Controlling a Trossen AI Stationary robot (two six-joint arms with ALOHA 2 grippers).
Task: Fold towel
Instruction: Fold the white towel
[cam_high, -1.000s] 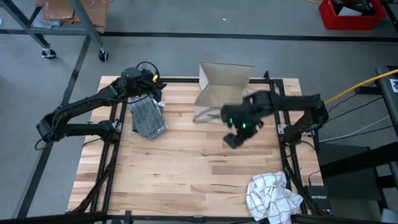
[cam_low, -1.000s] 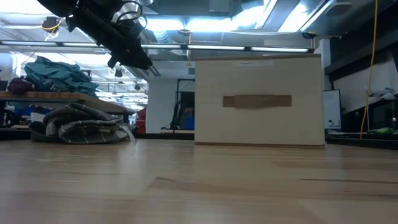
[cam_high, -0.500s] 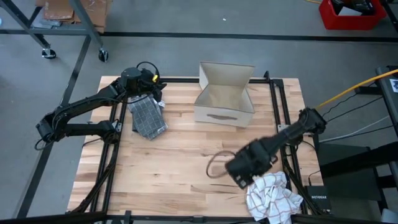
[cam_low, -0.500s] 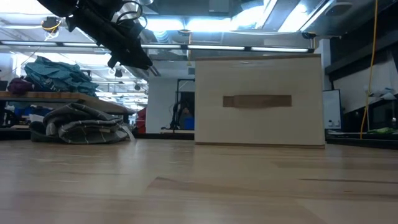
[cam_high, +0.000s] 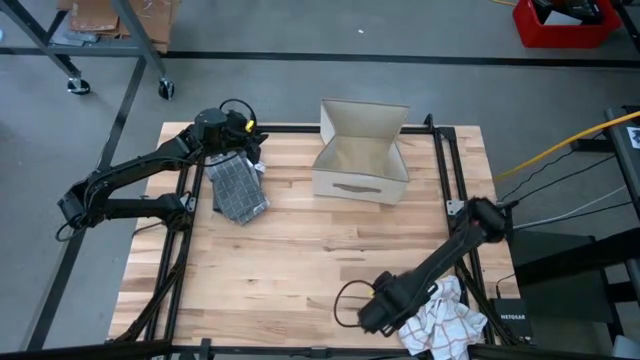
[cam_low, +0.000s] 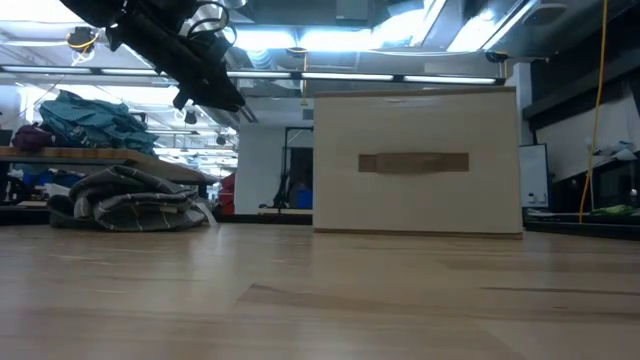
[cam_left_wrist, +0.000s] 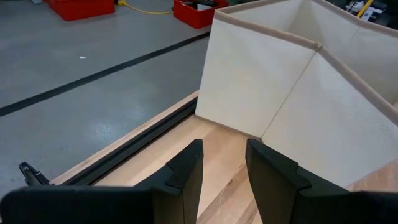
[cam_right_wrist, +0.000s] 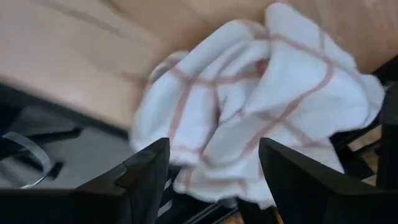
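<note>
**Right gripper at crumpled towel, 5 o'clock corner**

Table (cam_high: 300, 250): wood. Fabric box (cam_high: 360, 160) at 12 o'clock, open-topped. White checked towel (cam_high: 440, 318) bunched at 5 o'clock. Grey towel (cam_high: 238, 188) at 10 o'clock under left gripper (cam_left_wrist: 224, 163), fingers slightly parted, empty. Right gripper (cam_right_wrist: 214, 171) partly open, holding nothing, just beside the white towel. "NETGEAR" on a device (cam_high: 508, 318) off the table's edge.

Wooden table (cam_high: 300, 260) carries box (cam_high: 360, 160), dark towel (cam_high: 238, 188), white towel (cam_high: 445, 318)
</note>
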